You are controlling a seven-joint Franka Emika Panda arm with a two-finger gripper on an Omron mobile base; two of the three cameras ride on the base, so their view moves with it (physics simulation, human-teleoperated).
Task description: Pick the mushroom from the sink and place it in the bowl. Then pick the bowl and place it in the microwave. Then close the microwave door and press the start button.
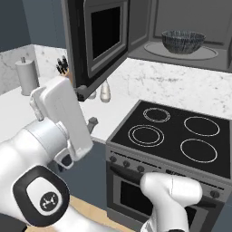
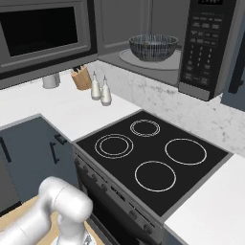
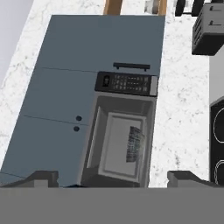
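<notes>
The black microwave [image 2: 203, 43] hangs above the counter. Its door [image 1: 102, 41] is swung wide open to the left. The dark blue-grey streaked bowl [image 1: 183, 41] stands on the round turntable inside the grey cavity; it also shows in the right base view [image 2: 153, 47] and, turned on its side, in the hand view [image 3: 136, 144]. I cannot see inside the bowl, so the mushroom is hidden. The sink is out of view. My gripper [image 3: 114, 179] is open, fingertips [image 3: 41, 177] wide apart with nothing between them, well back from the microwave and facing it.
A black stove [image 1: 172, 136] with four ring burners sits below the microwave. Two shakers [image 2: 101, 91], a knife block [image 2: 82, 77] and a paper towel roll [image 1: 26, 74] stand on the white counter [image 2: 57, 107]. My white hand [image 1: 59, 113] is left of the stove.
</notes>
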